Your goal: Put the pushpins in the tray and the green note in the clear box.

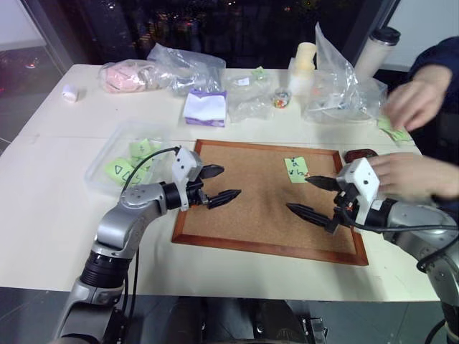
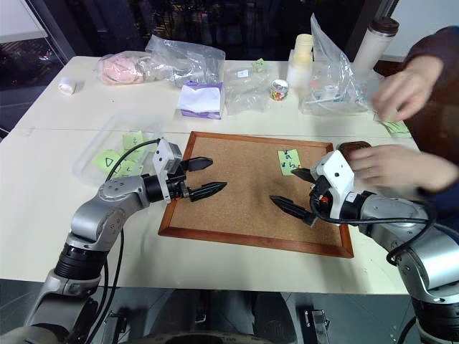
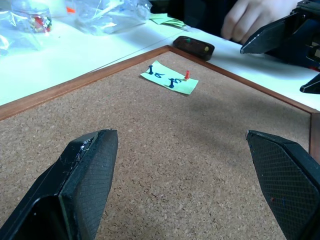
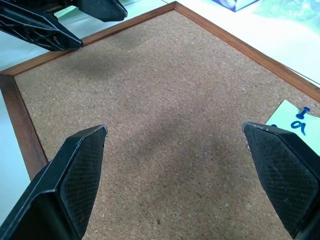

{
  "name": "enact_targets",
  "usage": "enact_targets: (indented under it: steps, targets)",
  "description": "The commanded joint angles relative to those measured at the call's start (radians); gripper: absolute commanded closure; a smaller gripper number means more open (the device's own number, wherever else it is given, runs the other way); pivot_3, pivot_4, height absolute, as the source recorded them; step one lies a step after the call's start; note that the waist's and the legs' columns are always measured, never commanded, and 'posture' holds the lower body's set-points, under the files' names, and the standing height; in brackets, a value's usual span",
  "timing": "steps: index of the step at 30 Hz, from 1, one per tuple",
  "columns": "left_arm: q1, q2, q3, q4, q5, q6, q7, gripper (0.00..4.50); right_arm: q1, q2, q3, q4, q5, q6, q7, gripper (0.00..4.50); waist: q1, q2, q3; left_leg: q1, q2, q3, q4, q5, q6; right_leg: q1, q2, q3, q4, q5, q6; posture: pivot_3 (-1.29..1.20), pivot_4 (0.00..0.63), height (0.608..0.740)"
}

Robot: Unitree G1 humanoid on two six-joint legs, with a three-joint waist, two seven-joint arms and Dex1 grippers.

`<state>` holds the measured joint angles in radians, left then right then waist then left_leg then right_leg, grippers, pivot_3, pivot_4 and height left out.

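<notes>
We record both pincers spread wide and empty. The left gripper [image 1: 218, 183] hovers over the left edge of the corkboard [image 1: 251, 215], its two black tapered fingers well apart, nothing between them and nothing touched. The right gripper [image 1: 311, 196] hangs over the right part of the board, fingers equally far apart, also holding nothing. In the wrist views we see the inner finger faces carry a fine cross-hatched texture; the fingers are wedge-shaped and matte black.

The corkboard is flat, grainy brown cork in a reddish wood frame, rectangular, lying on a pale smooth table [image 1: 43, 186].

The green note [image 1: 296, 169] is a small light-green square of paper with dark handwritten marks, lying flat on the cork near the board's far right corner, close beyond the right gripper's fingers. We see it held by the pushpins [image 3: 187, 75]: one with a red head at one edge, and dark blue ones [image 3: 171, 83] that are hard to tell from the writing.

The tray [image 3: 194, 47] is a small dark reddish-brown dish with rounded corners, on the table just off the board's far right corner. A person's hand [image 1: 412, 175] rests beside it; another hand [image 1: 418, 97] is over green papers further back.

The clear box [image 1: 107, 159] is shallow transparent plastic with rounded corners, left of the board, with green notes bearing triangle outlines [image 1: 122, 170] inside.

Crinkled clear plastic bags [image 1: 188, 68] lie along the far side.
</notes>
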<state>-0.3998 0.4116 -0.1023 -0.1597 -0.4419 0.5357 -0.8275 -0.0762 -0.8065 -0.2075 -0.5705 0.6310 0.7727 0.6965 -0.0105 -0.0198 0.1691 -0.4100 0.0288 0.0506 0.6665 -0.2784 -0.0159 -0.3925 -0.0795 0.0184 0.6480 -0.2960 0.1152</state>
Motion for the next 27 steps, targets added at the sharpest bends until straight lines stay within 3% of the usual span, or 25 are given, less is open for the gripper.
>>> enact_targets:
  steps: [1,27]
  targets:
    - [-0.015,0.007,0.007,-0.022,-0.005,-0.021,-0.015,0.02,-0.002,-0.015,-0.019,-0.020,-0.001,-0.011,0.005,0.00,0.000,0.000,0.000,0.000,0.000,0.000,0.000,0.000,0.000,0.000,0.000,0.000,0.000,0.000,0.000,0.00,0.150,0.740]
    - [-0.046,-0.022,0.002,0.002,0.020,-0.045,0.004,0.02,0.011,-0.002,-0.020,-0.024,-0.025,-0.020,-0.014,0.00,0.000,0.000,0.000,0.000,-0.001,0.000,0.000,0.000,0.000,0.000,0.000,0.000,0.000,0.000,0.000,0.00,0.150,0.740]
